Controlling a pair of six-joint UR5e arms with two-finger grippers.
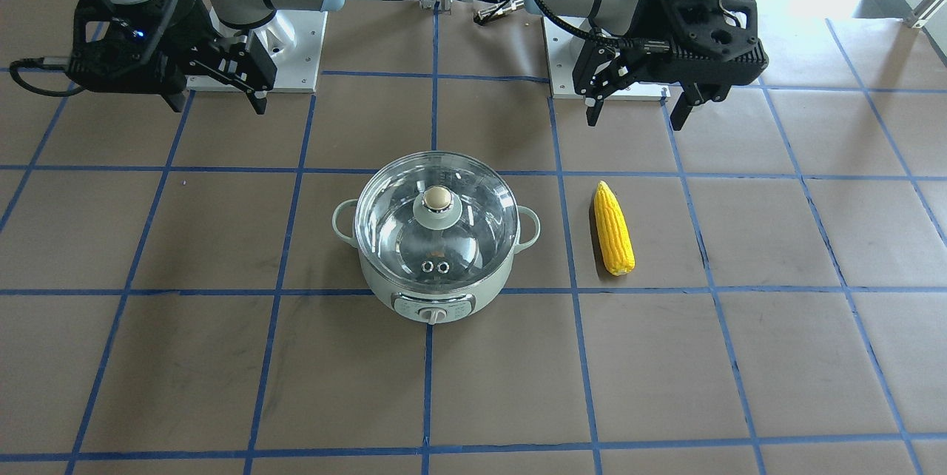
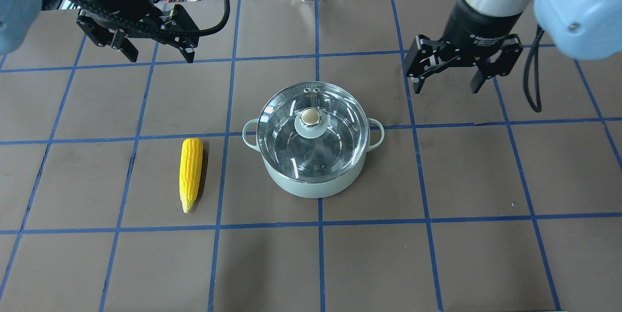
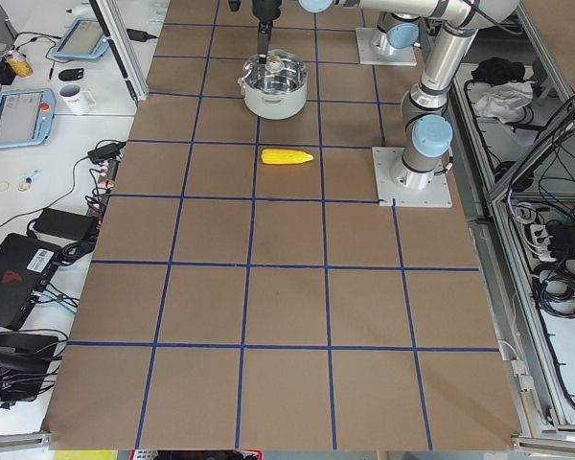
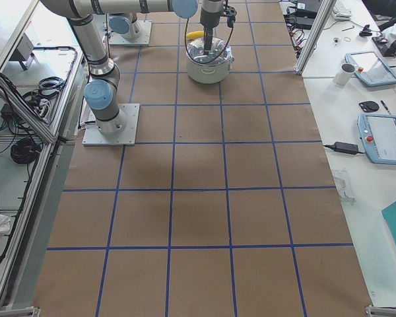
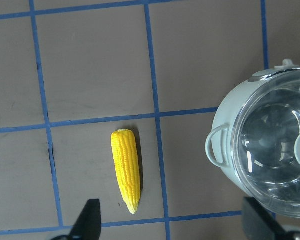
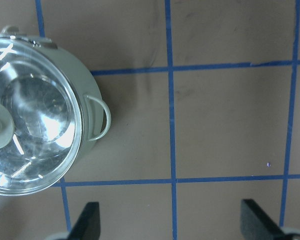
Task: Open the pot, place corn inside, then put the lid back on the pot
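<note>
The mint-green pot (image 2: 311, 188) stands mid-table with the clear glass lid (image 2: 311, 147) shut on it, its beige knob on top. The pot also shows in the front view (image 1: 385, 286), with its lid (image 1: 477, 212) and white control knob facing the camera. The yellow corn (image 2: 191, 173) lies flat on the robot's left of the pot, also in the front view (image 1: 613, 229) and the left wrist view (image 5: 126, 169). My left gripper (image 2: 160, 57) is open and empty, hovering behind the corn. My right gripper (image 2: 446, 89) is open and empty, hovering behind and right of the pot.
The table is brown paper with a blue tape grid (image 2: 318, 215). The arms' metal base plates (image 1: 296, 53) sit at the robot's side. Side benches hold tablets (image 4: 383, 135) and a mug (image 3: 77, 96) beyond the table edges.
</note>
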